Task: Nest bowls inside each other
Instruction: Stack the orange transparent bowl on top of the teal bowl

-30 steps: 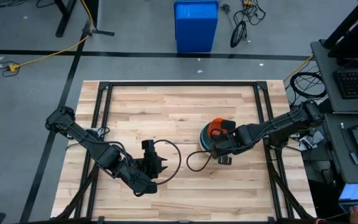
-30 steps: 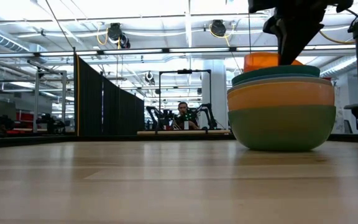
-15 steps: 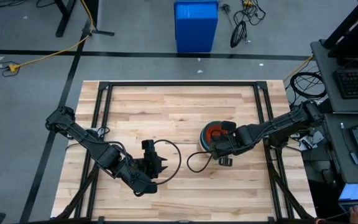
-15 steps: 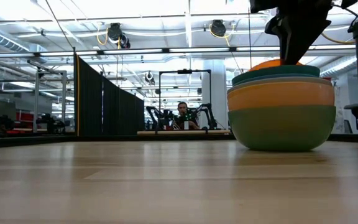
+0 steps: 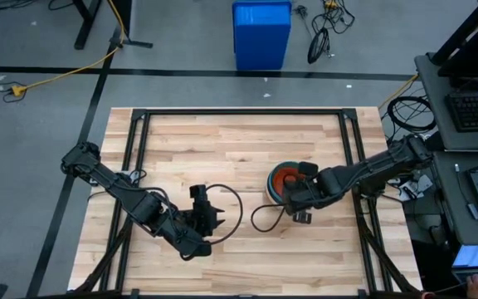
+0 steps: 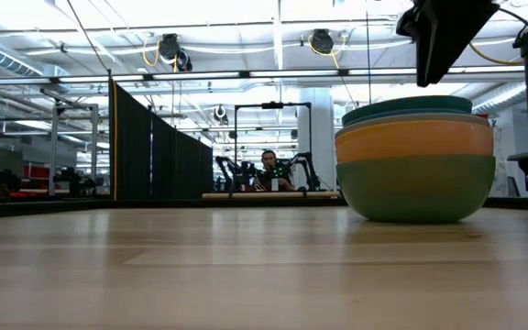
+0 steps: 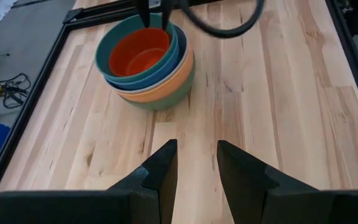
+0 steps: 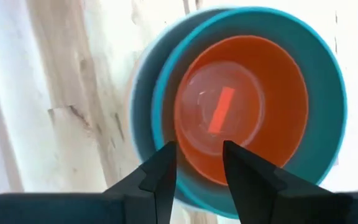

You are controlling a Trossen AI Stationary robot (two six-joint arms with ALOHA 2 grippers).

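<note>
High view: one bowl stack (image 5: 285, 182), red-orange bowl (image 7: 139, 51) innermost; right gripper (image 8: 199, 167) released above; left gripper (image 7: 192, 163) empty, parted.

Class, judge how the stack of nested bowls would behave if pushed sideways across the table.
The stack of bowls probably slides rather than tips: it sits low and wide. It likely moves as one, since the orange bowl sits deep inside. Probably light, looking like thin plastic.

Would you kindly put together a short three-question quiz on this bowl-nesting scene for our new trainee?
1. True or false: the red-orange bowl sits innermost in the stack of bowls.
2. Which bowl is at the bottom of the stack? A) sage green bowl B) blue C) pink
3. Fill in: the right gripper is ____ and holds nothing.

Key: 1 true; 2 A; 3 open. The left gripper waits open, apart from the stack.
</note>
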